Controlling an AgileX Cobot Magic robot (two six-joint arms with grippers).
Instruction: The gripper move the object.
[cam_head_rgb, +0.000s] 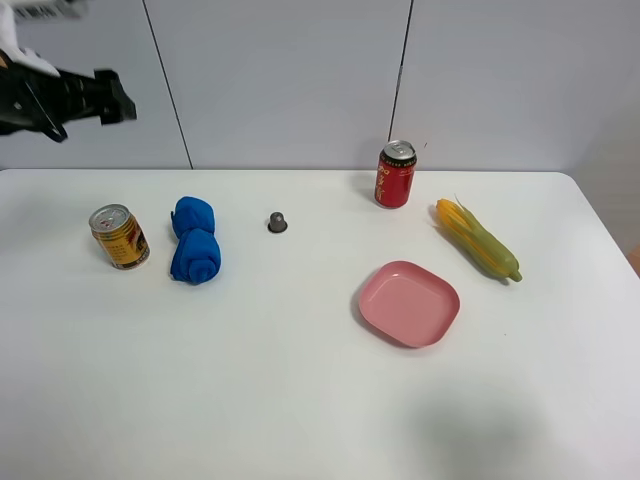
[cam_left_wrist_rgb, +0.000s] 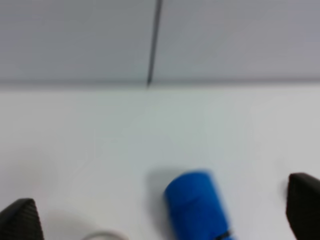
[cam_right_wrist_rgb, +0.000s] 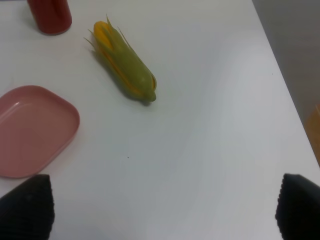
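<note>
The yellow-gold can (cam_head_rgb: 120, 237) with red markings and a silver top stands upright at the left of the white table. My left gripper (cam_head_rgb: 118, 100) hangs high above the table's far left edge, above and behind the can, touching nothing. In the left wrist view the left gripper (cam_left_wrist_rgb: 162, 216) is open and empty, its fingertips (cam_left_wrist_rgb: 20, 220) wide apart, with a sliver of the can's rim (cam_left_wrist_rgb: 102, 235) at the picture's edge. My right gripper (cam_right_wrist_rgb: 162, 207) is open and empty and does not show in the exterior view.
A rolled blue cloth (cam_head_rgb: 194, 240) lies just right of the can, also in the left wrist view (cam_left_wrist_rgb: 196, 205). A small grey cap (cam_head_rgb: 277, 222), a red soda can (cam_head_rgb: 395, 174), a corn cob (cam_head_rgb: 478, 240) and a pink plate (cam_head_rgb: 409, 302) lie further right.
</note>
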